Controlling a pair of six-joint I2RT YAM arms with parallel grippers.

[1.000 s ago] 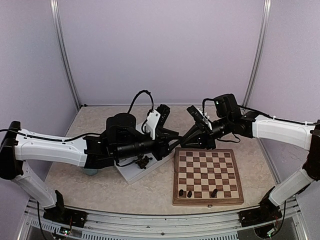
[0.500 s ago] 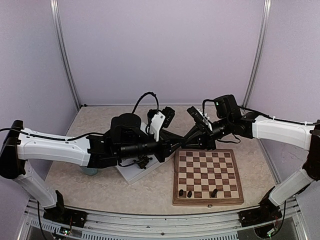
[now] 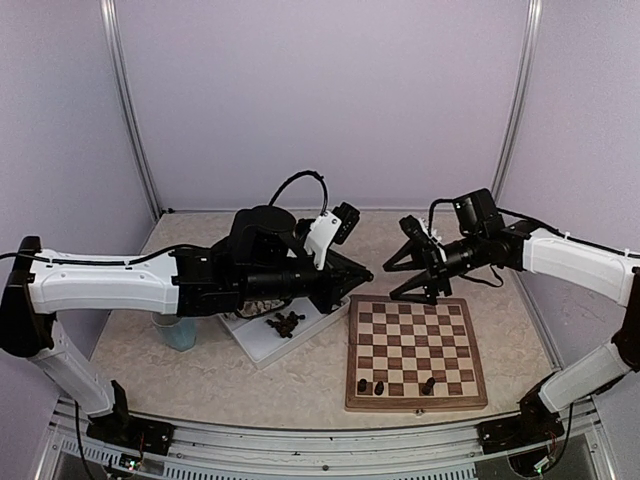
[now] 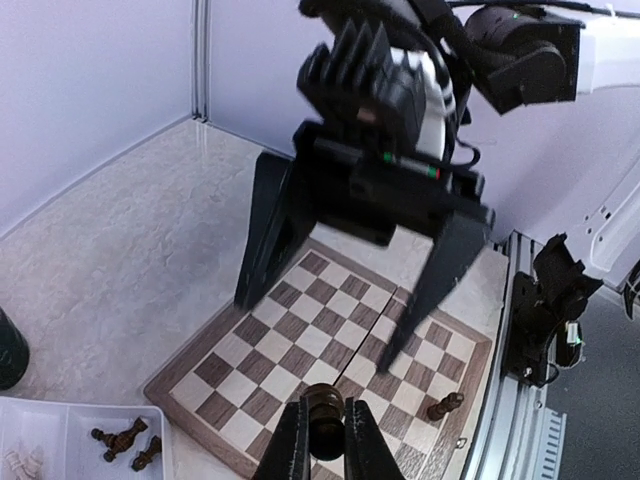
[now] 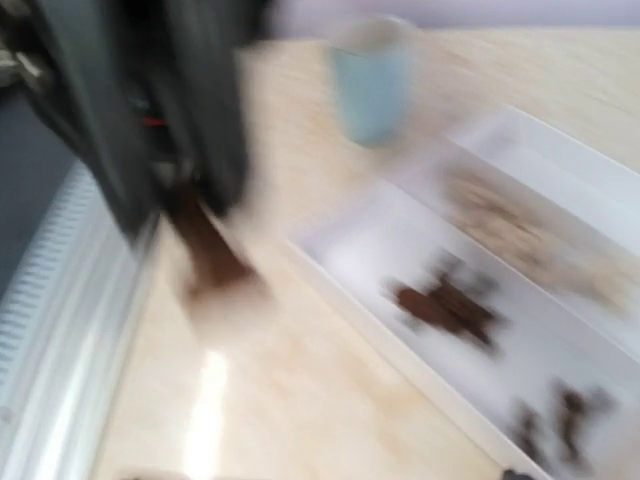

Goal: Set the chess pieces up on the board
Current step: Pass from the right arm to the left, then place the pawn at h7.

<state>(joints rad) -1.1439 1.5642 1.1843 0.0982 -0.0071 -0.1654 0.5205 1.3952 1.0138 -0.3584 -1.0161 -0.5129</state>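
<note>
In the left wrist view my left gripper (image 4: 325, 404) is shut on a dark brown chess piece (image 4: 325, 425), held above the near edge of the board (image 4: 300, 320). My right gripper (image 4: 322, 330) hangs open over the board's far side, facing the left one, with nothing between its fingers. From above, the left gripper (image 3: 362, 273) and the right gripper (image 3: 397, 282) stand a short gap apart behind the board (image 3: 440, 330). Three dark pieces (image 3: 378, 386) stand on the board's near row. The right wrist view is blurred and shows none of its own fingers.
A white two-compartment tray (image 3: 262, 352) lies left of the board with dark pieces (image 3: 285, 322) in it, blurred in the right wrist view as the tray (image 5: 380, 250). A pale blue cup (image 3: 180, 332) stands left of the tray.
The two grippers were tip to tip behind the board. The right gripper has opened and drawn back to the right; the left gripper has shut on the dark piece.
</note>
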